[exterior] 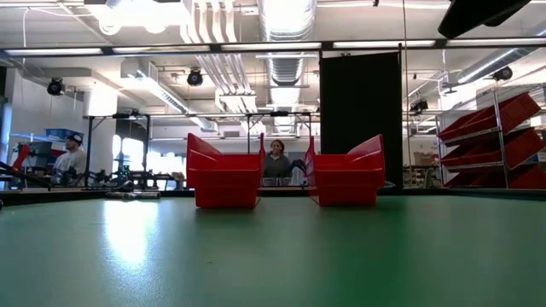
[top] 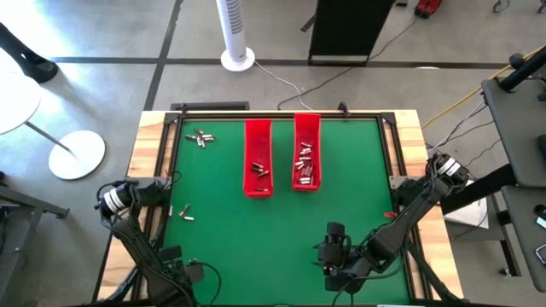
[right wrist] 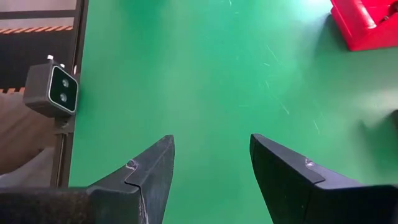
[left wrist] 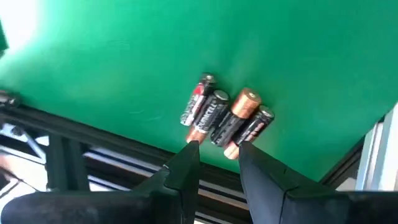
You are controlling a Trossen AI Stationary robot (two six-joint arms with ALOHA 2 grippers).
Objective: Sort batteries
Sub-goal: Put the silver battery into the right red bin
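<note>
Several dark batteries with copper ends [left wrist: 221, 115] lie side by side on the green mat by the table's left edge; my left arm hides them in the high view [top: 184, 211]. My left gripper [left wrist: 217, 149] is open a little, its fingertips at the near ends of these batteries; in the high view it [top: 165, 193] is at the left edge. More batteries [top: 201, 136] lie at the far left. Two long red trays [top: 258, 167] [top: 306, 162] hold batteries. My right gripper [right wrist: 211, 146] is open and empty over the mat near the front edge [top: 333, 249]. My left gripper's fingertips [left wrist: 191, 149] stand over the copper near ends of the batteries [left wrist: 231, 148], slanting down from the table's left edge. I cannot tell whether they touch.
The black table frame [left wrist: 93, 134] runs just behind the left gripper. The low camera [right wrist: 53, 90] stands at the front edge near the right gripper. The red trays [exterior: 223, 181] [exterior: 345, 179] stand side by side at the far middle. People show in the room beyond.
</note>
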